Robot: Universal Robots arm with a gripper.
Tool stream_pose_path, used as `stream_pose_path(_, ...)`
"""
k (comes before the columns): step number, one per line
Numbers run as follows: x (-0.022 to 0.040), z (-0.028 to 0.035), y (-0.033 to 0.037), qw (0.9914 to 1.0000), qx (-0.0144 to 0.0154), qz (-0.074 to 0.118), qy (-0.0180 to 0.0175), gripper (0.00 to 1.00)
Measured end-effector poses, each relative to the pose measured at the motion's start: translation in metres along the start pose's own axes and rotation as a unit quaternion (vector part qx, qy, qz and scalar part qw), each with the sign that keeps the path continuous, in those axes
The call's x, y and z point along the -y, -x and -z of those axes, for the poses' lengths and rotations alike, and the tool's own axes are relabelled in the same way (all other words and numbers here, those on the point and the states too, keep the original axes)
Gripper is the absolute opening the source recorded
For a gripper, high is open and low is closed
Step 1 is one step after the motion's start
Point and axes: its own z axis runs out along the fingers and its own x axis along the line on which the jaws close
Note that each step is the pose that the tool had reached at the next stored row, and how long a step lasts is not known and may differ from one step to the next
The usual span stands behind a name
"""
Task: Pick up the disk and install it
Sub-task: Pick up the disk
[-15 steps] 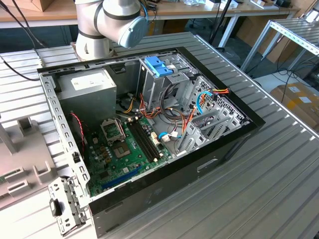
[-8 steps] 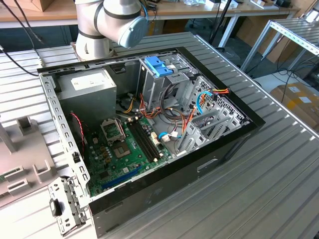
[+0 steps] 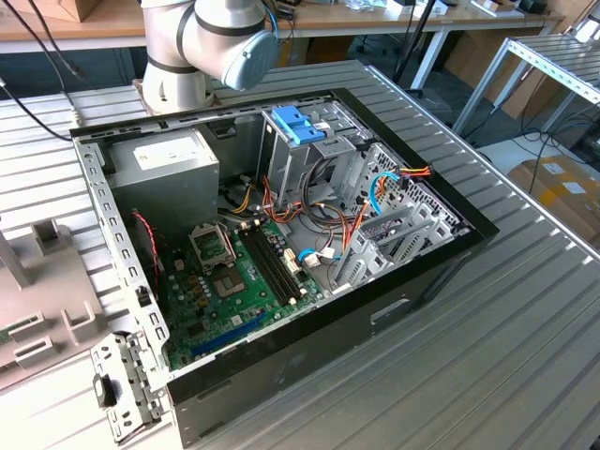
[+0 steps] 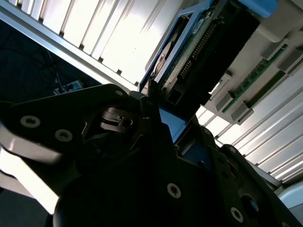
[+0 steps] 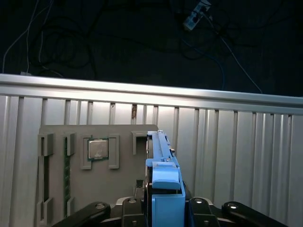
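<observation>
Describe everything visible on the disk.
The disk, a flat drive in blue plastic rails, appears edge-on in the first wrist view, flanked by the black claw. The second wrist view shows its green circuit board and dark connector edge. A grey moulded tray lies behind it; contact unclear.

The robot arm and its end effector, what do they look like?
The arm is silver-grey, with thick cylindrical joints, one closed by a round pale blue cap. The end effector is matte black in both wrist views: flat angular links pinned with round silver screw heads.
</observation>
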Motion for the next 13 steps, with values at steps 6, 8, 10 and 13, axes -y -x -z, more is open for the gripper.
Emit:
stream_pose_path(6,-0.0005,0.0101,0.0009,1.0,0.0005,0.0,0.0,0.37)
stream_pose_path(8,-0.0006,0.0135,0.0012,1.0,0.0007,0.0,0.0,0.37)
stream_pose_path(10,-0.0007,0.0155,0.0014,1.0,0.0011,0.0,-0.0001,0.37)
stream_pose_path(13,-0.0008,0.018,0.0016,1.0,0.0013,0.0,-0.0001,0.37)
